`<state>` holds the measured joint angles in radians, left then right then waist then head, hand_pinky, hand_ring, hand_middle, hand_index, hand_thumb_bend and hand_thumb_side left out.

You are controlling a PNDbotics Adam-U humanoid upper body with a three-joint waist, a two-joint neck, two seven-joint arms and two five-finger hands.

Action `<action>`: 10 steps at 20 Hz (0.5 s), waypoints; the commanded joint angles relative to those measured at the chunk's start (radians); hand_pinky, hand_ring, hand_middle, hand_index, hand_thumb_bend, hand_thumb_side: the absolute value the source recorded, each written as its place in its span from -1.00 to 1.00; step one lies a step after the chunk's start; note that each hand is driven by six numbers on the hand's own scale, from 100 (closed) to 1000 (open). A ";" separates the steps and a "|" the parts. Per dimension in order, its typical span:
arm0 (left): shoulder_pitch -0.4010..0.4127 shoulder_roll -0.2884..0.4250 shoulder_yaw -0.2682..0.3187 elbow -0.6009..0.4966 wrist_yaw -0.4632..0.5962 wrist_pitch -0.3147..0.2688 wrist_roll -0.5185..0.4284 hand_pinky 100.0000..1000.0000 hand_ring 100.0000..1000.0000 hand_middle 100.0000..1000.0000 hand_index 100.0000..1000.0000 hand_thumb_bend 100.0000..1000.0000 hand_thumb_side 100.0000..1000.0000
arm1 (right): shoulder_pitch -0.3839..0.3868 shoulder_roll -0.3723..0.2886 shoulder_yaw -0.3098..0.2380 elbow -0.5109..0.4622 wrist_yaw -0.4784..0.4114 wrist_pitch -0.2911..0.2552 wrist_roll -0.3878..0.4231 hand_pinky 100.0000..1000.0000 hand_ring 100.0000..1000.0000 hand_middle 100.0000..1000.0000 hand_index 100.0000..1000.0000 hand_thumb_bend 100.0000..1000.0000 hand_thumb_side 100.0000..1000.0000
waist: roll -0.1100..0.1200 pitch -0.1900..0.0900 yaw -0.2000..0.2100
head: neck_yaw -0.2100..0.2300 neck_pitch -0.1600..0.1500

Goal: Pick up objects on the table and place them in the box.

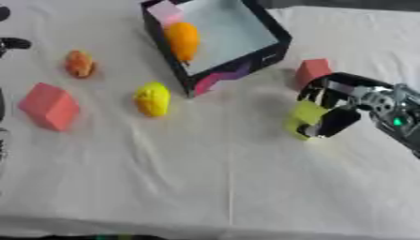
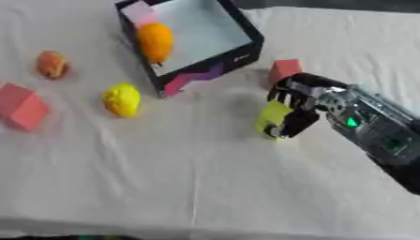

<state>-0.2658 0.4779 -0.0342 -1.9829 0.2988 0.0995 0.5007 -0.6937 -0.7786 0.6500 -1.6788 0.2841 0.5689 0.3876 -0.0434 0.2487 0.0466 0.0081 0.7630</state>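
My right hand (image 1: 332, 105) comes in from the right and is curled round a yellow-green block (image 1: 303, 117) just above the cloth. A black box (image 1: 275, 44) with a pale floor stands at the top centre; an orange fruit (image 1: 183, 40) and a pink block (image 1: 167, 11) lie inside along its left wall. A small red block (image 1: 312, 71) rests on the cloth just behind my right hand. Left of the box lie a yellow lemon-like fruit (image 1: 153, 98), a small orange-brown object (image 1: 79, 63) and a larger pink-red block (image 1: 50, 106). A dark bit of my left arm (image 1: 11, 44) shows at the left edge.
A white cloth (image 1: 205, 178) covers the table, with wide bare cloth in front of the objects. The table's front edge runs along the bottom of the view.
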 commanded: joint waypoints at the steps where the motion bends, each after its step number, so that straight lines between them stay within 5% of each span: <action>1: -0.012 0.027 0.003 -0.017 -0.002 0.000 -0.005 -0.06 0.52 0.42 0.46 -0.52 0.54 | -0.011 -0.013 -0.008 0.008 -0.010 0.005 -0.018 0.33 -0.06 0.04 0.39 -0.31 -1.00 | 0.002 -0.012 0.001 | 0.000 -0.008; 10: -0.010 0.030 0.005 -0.017 -0.003 0.000 -0.003 -0.06 0.53 0.42 0.45 -0.53 0.54 | -0.016 -0.043 -0.065 -0.097 -0.117 0.039 -0.098 0.24 -0.19 -0.14 0.20 -0.46 -1.00 | 0.001 -0.013 -0.004 | 0.006 -0.010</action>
<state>-0.2658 0.4779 -0.0345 -1.9829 0.2988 0.1017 0.4985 -0.6953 -0.7847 0.6129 -1.7384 0.1850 0.6049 0.3032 -0.0450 0.2487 0.0428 0.0101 0.7625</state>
